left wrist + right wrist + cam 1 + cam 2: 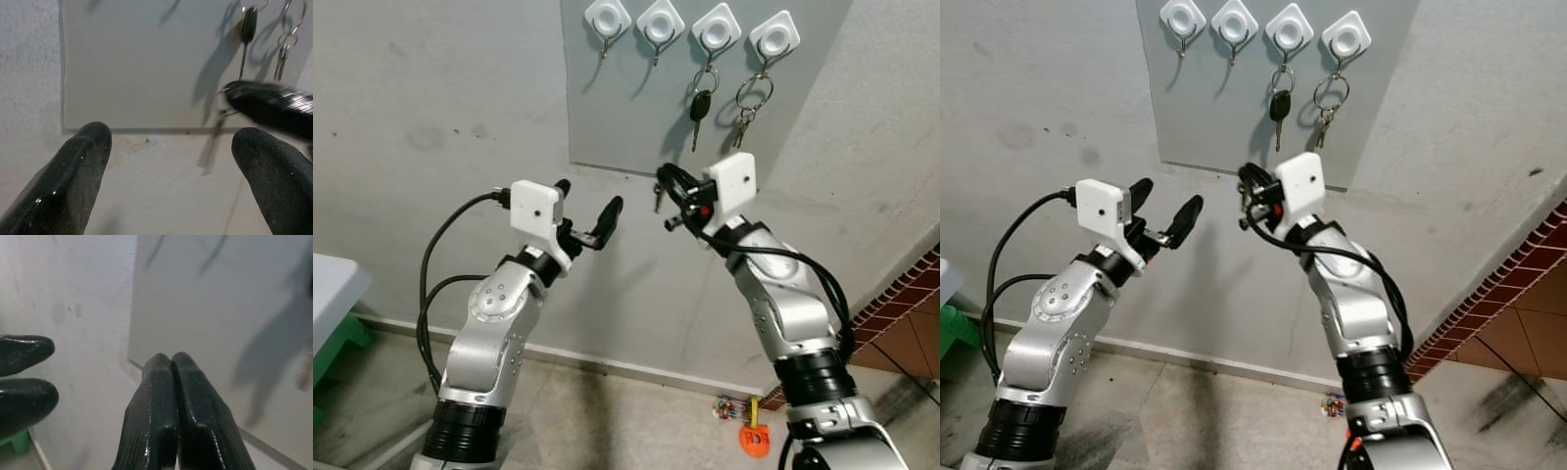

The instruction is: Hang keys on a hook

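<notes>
A grey panel (607,108) on the wall carries a row of white hooks. The two left hooks (607,18) (660,22) are bare. A black-headed key (700,106) hangs from the third hook, and a key ring (752,98) from the fourth. My right gripper (664,176) is raised just below the panel's lower edge and is shut; a small key (658,201) dangles beneath its fingertips. In the right wrist view its fingers (170,382) are pressed together. My left gripper (589,196) is open and empty, held up a short way left of the right one.
The wall is close in front of both arms. A green stool (333,343) under a white surface stands at the far left. A brick-patterned surface (901,304) runs along the right. Small colourful items (754,439) lie on the floor by the wall.
</notes>
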`<state>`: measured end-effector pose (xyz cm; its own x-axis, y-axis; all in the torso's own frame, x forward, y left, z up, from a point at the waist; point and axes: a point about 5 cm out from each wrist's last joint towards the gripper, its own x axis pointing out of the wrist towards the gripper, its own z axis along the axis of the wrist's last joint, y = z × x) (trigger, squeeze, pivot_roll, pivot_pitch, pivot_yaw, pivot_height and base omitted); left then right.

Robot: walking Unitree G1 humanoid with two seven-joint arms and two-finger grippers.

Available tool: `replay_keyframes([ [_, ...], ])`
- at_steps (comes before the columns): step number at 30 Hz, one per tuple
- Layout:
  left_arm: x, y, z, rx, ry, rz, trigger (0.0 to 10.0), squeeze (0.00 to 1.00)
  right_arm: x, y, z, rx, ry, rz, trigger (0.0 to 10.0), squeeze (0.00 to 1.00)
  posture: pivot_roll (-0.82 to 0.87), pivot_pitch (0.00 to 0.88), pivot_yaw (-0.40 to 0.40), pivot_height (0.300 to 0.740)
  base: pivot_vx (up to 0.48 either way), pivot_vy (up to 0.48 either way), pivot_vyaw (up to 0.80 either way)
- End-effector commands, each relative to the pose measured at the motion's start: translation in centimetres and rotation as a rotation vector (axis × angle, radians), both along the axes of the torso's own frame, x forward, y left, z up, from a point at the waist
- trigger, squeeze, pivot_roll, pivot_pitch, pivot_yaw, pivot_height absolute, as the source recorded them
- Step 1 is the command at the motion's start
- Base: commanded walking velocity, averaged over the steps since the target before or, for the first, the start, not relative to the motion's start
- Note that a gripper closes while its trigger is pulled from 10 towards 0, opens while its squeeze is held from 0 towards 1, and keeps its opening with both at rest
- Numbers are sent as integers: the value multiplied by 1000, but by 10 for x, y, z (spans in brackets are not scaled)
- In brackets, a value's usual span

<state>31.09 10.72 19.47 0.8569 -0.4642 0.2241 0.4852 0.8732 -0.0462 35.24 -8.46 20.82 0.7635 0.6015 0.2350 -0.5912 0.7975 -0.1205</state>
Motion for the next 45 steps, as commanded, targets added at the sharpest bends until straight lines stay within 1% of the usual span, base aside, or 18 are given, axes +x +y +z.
replay_keyframes([
  [1,-1,-4,11,0,-34,-27,10000,0,6,5,10,33,-26,18,10000,0,9,85,-43,740,0,0,0],
  [3,-1,-5,13,-4,-36,-34,10000,0,10,9,16,41,-32,29,10000,0,10,86,-45,740,0,0,0],
  [9,-1,-6,17,-1,-44,-29,10000,0,17,16,28,54,-63,56,10000,0,26,84,-52,740,0,0,0],
  [10,-2,-6,18,-5,-46,-31,10000,0,20,17,32,73,-66,60,10000,0,26,84,-52,740,0,0,0],
  [18,-3,-7,18,-3,-32,-33,10000,0,31,26,47,132,-74,91,10000,0,35,84,-50,740,0,0,0],
  [25,-4,-8,18,-6,-33,-34,10000,0,36,20,59,190,-97,67,10000,0,41,87,-50,740,0,0,0],
  [34,-3,-10,18,-8,-30,-44,10000,0,39,4,66,255,-136,16,10000,0,29,88,-42,740,0,0,0],
  [39,-4,-14,20,-6,-35,-67,10000,0,38,1,73,291,-168,30,10000,0,21,88,-32,740,0,0,0],
  [45,-5,-19,20,3,-38,-90,10000,0,34,4,80,300,-199,88,10000,0,19,86,-28,740,0,0,0],
])
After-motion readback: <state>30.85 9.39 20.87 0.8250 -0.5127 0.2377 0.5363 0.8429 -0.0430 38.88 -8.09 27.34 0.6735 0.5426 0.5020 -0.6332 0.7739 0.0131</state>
